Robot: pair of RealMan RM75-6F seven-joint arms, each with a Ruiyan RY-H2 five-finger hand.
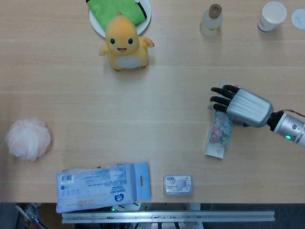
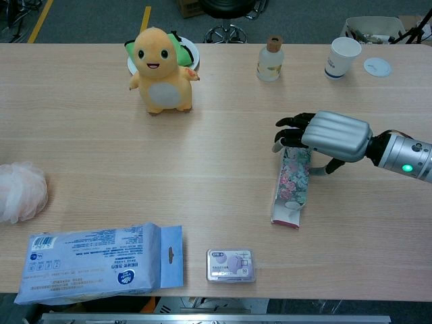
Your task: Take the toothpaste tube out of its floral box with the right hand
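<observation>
Right hand (image 1: 240,106), ribbed silver shell with black fingers, lies palm-down over the far end of the floral box (image 1: 218,136); fingers drape across the top of the box and past its left edge, thumb on the right side (cannot tell if it actually grips or just rests). Box is a long flat cardboard carton, pink-green flower print, lying on the pale wood-grain table (image 1: 157,105) at right centre, near end flap open. Toothpaste tube not visible. Elsewhere: plush orange toy (image 1: 125,44), fluffy pink bath pouf (image 1: 27,138), glossy blue wipes pack (image 1: 102,185), small clear plastic case (image 1: 177,184), corked glass bottle (image 1: 211,20), paper cup (image 1: 271,16)
</observation>
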